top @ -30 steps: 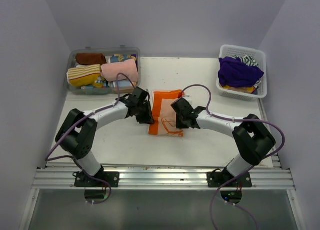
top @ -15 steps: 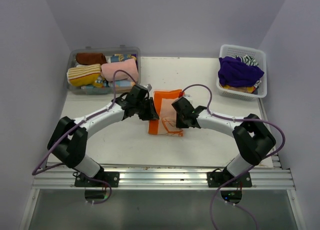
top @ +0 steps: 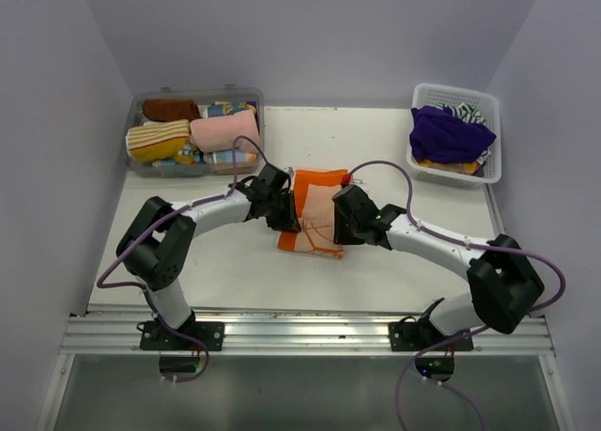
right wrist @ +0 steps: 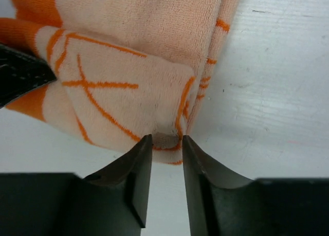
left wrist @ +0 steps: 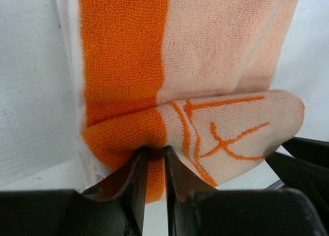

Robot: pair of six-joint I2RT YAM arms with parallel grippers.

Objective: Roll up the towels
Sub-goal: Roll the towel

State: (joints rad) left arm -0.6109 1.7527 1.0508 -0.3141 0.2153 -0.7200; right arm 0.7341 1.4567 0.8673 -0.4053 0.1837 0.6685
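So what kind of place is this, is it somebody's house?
Probably not a house, more like a robot practice booth. Plain walls box in one white table, two robot arms are bolted to a metal rail, and towels wait in a clear bin and a white basket.

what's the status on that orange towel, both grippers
Left gripper pinching the rolled near edge of the orange towel. Right gripper at same edge, jaws slightly parted, grip unclear. Roll barely started. Bin and basket far off, not in the way.
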